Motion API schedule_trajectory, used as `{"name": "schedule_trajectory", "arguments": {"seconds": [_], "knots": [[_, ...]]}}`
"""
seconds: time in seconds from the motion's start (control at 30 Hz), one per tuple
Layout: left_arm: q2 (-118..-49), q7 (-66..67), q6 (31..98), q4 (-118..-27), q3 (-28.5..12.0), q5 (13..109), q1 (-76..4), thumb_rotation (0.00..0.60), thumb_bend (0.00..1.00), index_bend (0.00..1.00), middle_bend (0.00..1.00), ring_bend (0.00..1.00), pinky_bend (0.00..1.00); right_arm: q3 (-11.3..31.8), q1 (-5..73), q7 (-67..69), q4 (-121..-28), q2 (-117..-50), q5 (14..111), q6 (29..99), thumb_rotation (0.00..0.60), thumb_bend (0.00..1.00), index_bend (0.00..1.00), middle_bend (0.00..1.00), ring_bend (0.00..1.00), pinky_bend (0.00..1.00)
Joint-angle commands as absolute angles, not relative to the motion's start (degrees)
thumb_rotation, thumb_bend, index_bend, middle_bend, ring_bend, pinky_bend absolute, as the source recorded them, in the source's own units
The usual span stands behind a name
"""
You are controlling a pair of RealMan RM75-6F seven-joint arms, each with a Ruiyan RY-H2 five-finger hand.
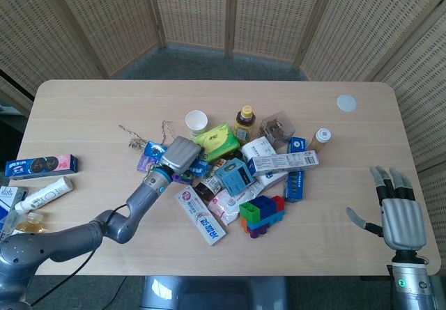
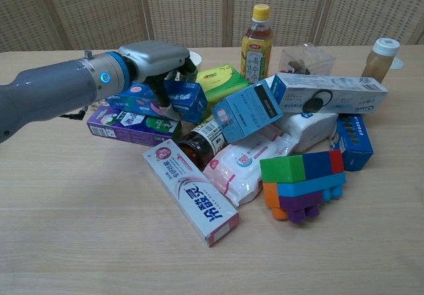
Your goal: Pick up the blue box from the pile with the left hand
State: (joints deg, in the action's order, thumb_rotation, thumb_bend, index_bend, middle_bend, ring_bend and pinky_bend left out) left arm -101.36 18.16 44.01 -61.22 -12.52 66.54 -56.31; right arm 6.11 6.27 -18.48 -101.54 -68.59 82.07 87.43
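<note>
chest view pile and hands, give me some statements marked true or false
1. The left hand rests on the dark blue cardboard box. True.
2. The yellow-capped juice bottle lies flat. False: it stands upright behind the pile.
3. The right hand holds a box. False: it is open and apart from the pile, beside the table's edge.
4. The stacked toy building blocks sit right of the long white toothpaste box. True.

A: What colours are on the pale wood bench [image 1: 90,108]?

B: A blue box [image 2: 182,98] under the grey hand [image 2: 154,56], a green box [image 2: 220,79], and red, blue, green, orange, purple blocks [image 2: 301,183].
</note>
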Motion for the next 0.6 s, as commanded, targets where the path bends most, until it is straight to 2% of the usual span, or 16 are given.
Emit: {"name": "schedule_trajectory", "arguments": {"seconds": [0.03, 0.2, 0.6], "knots": [[-99.51, 16.75, 46.65, -62.75, -12.08, 68.28, -54.88, 0.6, 0.13, 0.68, 0.77, 0.74, 0.63, 6.24, 6.38, -18.2, -101.32, -68.76, 81.98, 87.26, 0.0, 0.19, 0.0, 0.12, 0.0, 0.0], [-93.52, 15.58, 50.21, -69.59, -12.18, 69.13, -52.16, 0.6, 0.13, 0.69, 0.78, 0.74, 0.64, 6.37, 6.71, -17.35, -100.3, -69.47, 81.79, 86.54, 0.0, 0.19, 0.0, 0.12, 0.0, 0.0], [-72.63, 19.33, 59.52, -95.18, -12.27, 68.52, -43.94, 0.6, 0.13, 0.68, 0.78, 0.74, 0.64, 6.68, 8.51, -15.59, -97.4, -72.04, 81.72, 83.8, 0.0, 0.19, 0.0, 0.12, 0.0, 0.0]]}}
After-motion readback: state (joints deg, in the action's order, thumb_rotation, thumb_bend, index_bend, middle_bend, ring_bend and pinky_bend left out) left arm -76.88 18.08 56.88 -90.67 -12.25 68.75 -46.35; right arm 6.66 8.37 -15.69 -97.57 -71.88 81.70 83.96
